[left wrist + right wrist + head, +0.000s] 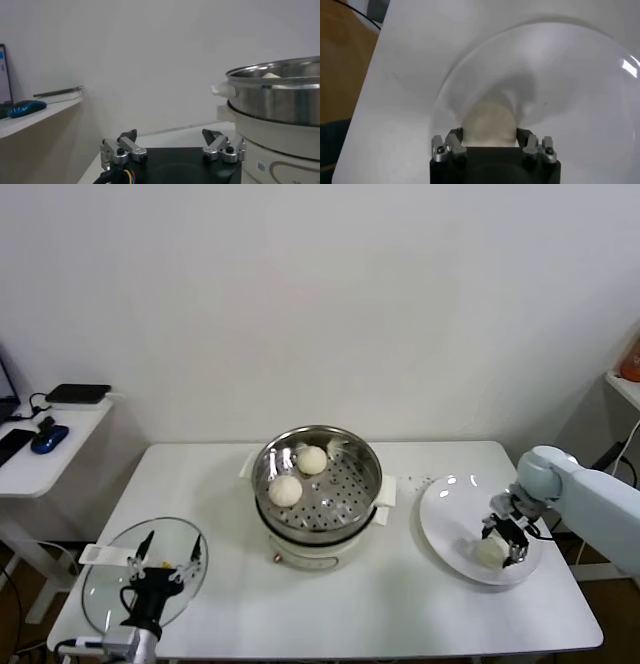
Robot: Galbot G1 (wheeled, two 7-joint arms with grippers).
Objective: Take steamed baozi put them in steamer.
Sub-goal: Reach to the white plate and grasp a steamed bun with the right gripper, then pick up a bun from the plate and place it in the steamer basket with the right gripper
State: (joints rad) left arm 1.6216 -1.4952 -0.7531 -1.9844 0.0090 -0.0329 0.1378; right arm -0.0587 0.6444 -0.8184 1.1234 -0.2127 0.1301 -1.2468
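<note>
At right of frame, the right gripper (503, 542) reaches down, clenched around a bun (487, 124) on the white plate (446, 506). Two buns (285, 490) sit in the central steamer (363, 497). The left gripper (165, 564) hovers spread, lower left.

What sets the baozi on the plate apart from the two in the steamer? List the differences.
The baozi on the plate lies on a flat white plate, with the right gripper fingers on either side of it; the two baozi in the steamer sit untouched on the perforated tray of the steamer. The plate's is alone; the steamer's are a pair, apart. All are round and creamy-white.
</note>
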